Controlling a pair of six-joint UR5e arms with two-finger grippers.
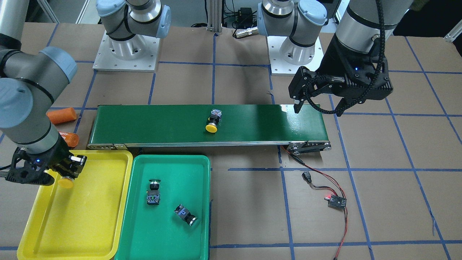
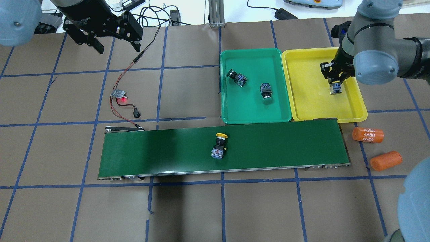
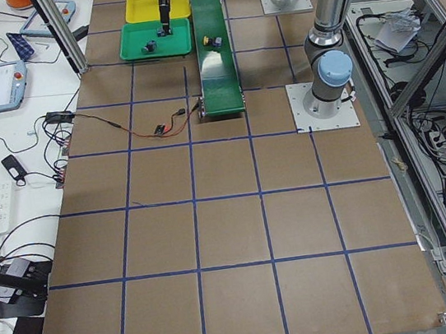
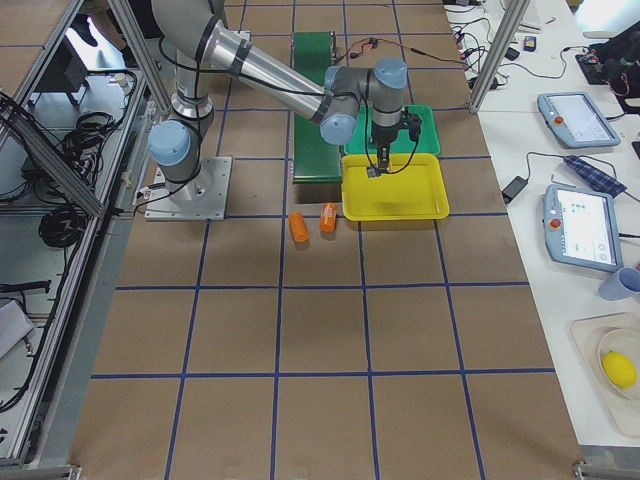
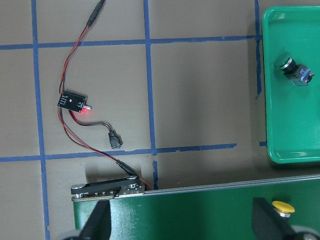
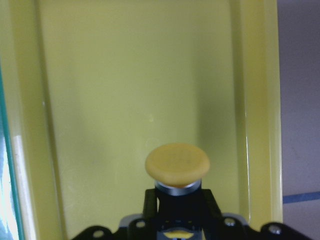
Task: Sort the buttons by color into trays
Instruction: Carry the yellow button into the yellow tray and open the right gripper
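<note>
The right claw is gripping a yellow-capped button just above the yellow tray, probably needing only to lower and release, while the left claw is hanging open far from it.

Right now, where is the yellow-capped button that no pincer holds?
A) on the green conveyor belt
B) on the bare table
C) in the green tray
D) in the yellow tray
A: the loose yellow-capped button lies on the conveyor belt, about mid-length; the other yellow button is gripped in the right pincer at the yellow tray.
</note>
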